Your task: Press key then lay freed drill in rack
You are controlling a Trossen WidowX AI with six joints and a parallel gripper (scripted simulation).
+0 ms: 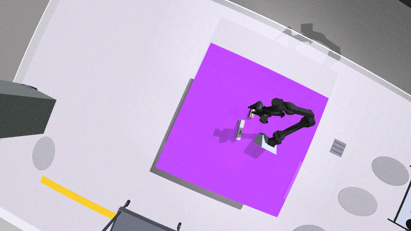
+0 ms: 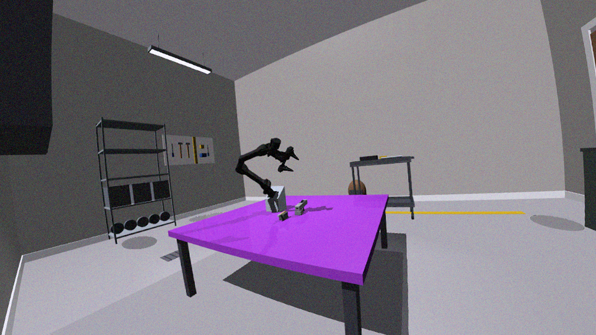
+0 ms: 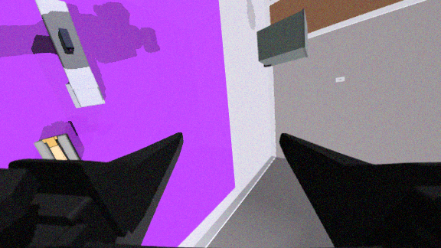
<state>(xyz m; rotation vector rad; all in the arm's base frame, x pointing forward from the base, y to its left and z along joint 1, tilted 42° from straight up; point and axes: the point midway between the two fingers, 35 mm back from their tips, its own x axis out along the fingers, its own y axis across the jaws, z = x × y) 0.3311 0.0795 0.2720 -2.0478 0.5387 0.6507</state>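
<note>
The drill [image 3: 58,152] [image 1: 252,114] shows as a tan bar between the grey walls of the rack [image 3: 69,146] [image 2: 283,217]. The nearer part of both is hidden behind a finger in the wrist view. The long white and grey block [image 3: 86,84] [image 1: 242,123] [image 2: 299,209] stands on the table, with the dark key [image 3: 66,39] [image 1: 240,132] on its middle. Whether the key is pressed down I cannot tell. My gripper [image 3: 231,137] [image 1: 250,109] [image 2: 295,165] is wide open and empty, high above the table, tilted outward, clear of rack and block.
The purple table [image 1: 201,114] [image 2: 296,243] carries the arm's pale wedge-shaped base [image 1: 269,147] [image 2: 278,201], close to the block. A dark cabinet [image 1: 25,114] [image 3: 281,42], a shelf unit [image 2: 132,151] and a cart [image 2: 380,161] stand away from the table.
</note>
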